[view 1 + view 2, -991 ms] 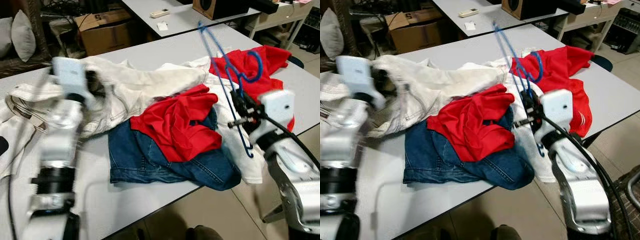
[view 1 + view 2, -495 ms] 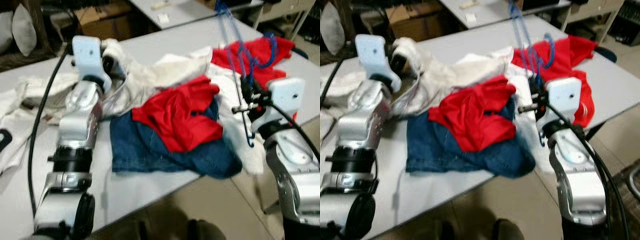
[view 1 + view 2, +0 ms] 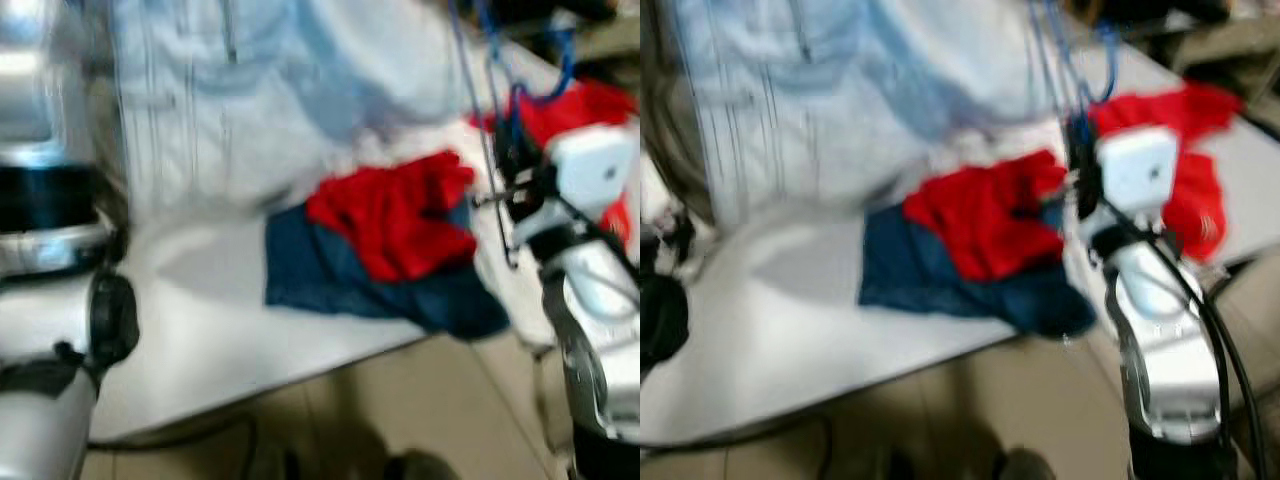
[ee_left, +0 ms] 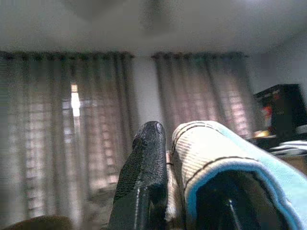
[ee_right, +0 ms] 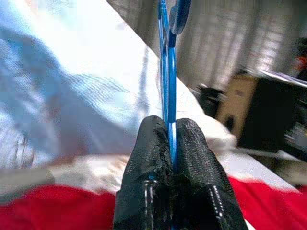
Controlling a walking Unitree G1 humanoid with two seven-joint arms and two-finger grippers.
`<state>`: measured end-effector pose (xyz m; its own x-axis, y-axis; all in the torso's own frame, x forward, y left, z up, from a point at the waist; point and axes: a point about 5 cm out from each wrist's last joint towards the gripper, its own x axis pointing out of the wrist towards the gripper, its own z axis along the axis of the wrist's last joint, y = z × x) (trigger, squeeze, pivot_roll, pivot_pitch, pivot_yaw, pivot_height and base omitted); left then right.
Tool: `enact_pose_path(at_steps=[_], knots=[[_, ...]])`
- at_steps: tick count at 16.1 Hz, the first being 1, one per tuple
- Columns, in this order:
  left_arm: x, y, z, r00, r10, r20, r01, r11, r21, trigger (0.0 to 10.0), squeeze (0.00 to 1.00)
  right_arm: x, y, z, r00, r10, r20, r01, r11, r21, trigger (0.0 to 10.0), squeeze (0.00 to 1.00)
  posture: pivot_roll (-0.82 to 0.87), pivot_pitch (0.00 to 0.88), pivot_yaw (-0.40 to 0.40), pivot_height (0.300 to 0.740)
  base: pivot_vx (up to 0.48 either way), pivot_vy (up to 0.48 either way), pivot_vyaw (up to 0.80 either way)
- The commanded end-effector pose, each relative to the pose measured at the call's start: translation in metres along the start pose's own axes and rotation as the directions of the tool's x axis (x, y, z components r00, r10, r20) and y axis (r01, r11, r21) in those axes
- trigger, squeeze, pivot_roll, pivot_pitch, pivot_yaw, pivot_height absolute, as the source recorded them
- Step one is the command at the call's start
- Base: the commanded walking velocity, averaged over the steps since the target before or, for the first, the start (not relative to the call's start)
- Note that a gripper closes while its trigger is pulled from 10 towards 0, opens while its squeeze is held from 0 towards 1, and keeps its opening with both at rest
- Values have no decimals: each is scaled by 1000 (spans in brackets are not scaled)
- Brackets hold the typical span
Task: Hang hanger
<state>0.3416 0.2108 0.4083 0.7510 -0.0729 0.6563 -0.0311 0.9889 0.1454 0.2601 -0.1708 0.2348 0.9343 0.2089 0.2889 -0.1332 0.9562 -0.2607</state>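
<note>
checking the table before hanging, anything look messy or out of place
Yes: a red garment lies crumpled over jeans whose edge overhangs the table. The left claw holds up a pale garment; the right claw grips the blue hanger.

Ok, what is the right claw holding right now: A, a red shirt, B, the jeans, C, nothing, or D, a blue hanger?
D: in the right wrist view the right claw is pinched shut on the thin blue hanger, which sticks up between its black fingers.

Blurred, edge-cropped, seemingly pale garment point(image 3: 270, 90)
</note>
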Motion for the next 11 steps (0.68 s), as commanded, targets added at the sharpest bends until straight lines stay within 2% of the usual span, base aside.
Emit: enact_pose_path(at_steps=[1,3,4,6,9,11], knots=[[-5,-2,3,1000,-22,5,22,1000,9,10000,0,-2,1,4,999,29,18,-29,1000,-7,10000,0,-179,0,79,740,0,0,800],[-16,-5,-7,999,-26,-35,26,1000,-3,10000,0,-4,3,5,998,58,24,-58,998,-8,10000,0,-167,0,63,740,0,0,800],[-23,-5,-11,998,-19,-59,18,1000,-13,10000,0,-4,4,6,996,82,39,-82,997,0,10000,0,-156,0,50,740,0,0,0],[-29,-6,-12,997,-14,-75,14,1000,-11,10000,0,-3,5,8,993,106,55,-108,993,41,10000,0,-149,0,42,740,0,0,0],[-36,-7,-16,995,-15,-103,15,1000,3,10000,0,0,8,10,987,143,71,-146,988,45,10000,0,-134,0,28,740,-254,0,0],[-38,-16,-20,992,-33,-121,31,999,-20,10000,0,1,8,13,986,145,82,-149,988,47,10000,0,-138,0,31,740,-276,0,0]])
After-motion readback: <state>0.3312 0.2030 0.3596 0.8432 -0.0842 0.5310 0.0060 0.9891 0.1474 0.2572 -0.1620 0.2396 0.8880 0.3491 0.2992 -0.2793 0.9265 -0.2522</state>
